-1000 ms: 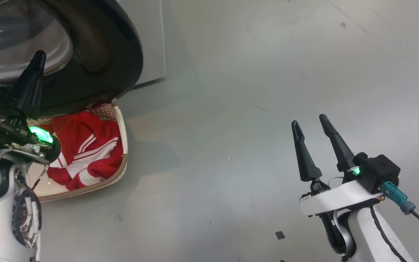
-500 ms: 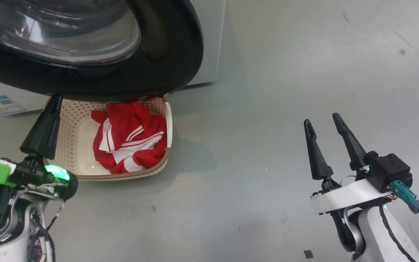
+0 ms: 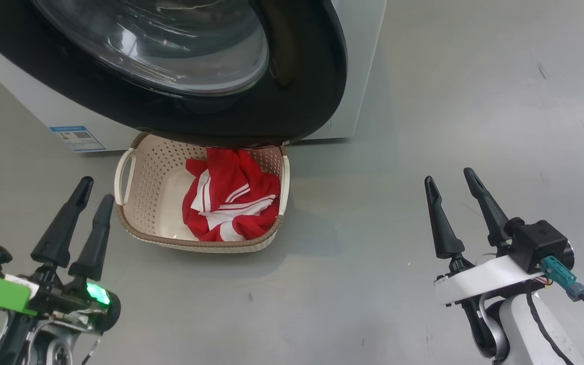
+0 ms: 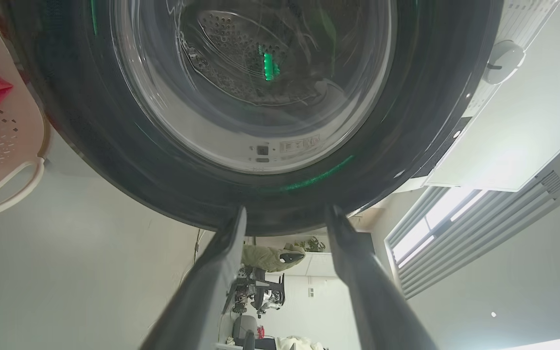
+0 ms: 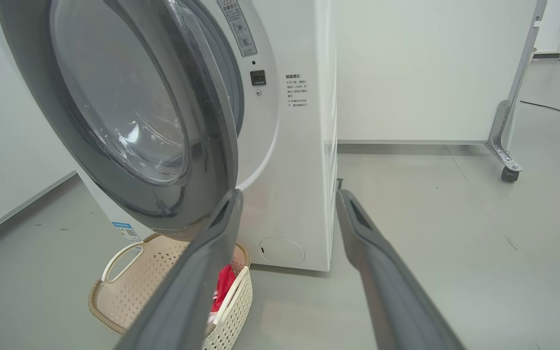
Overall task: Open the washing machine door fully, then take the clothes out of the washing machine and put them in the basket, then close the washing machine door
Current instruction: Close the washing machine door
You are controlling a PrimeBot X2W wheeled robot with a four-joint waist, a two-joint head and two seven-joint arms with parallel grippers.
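At the near left, the left gripper (image 3: 97, 189) is seen above the grey floor (image 3: 373, 213). Its two dark fingers are parted and nothing is held between them. In the left wrist view they are pointed at the black rim of the washing machine door (image 4: 90, 146). Farther off and slightly to the left, a small blue label (image 3: 77, 138) is stuck low on the white washing machine (image 3: 363, 61). The basket (image 3: 195, 246) is set on the floor in front of the machine. The clothes (image 3: 231, 203), red with white stripes, are heaped in its right half. The door is swung out from the machine's front and overhangs the far edge of the basket. In the right wrist view it is seen standing at an angle to the front panel. At the near right, the right gripper (image 3: 448, 176) is held open and empty, well apart from the basket.
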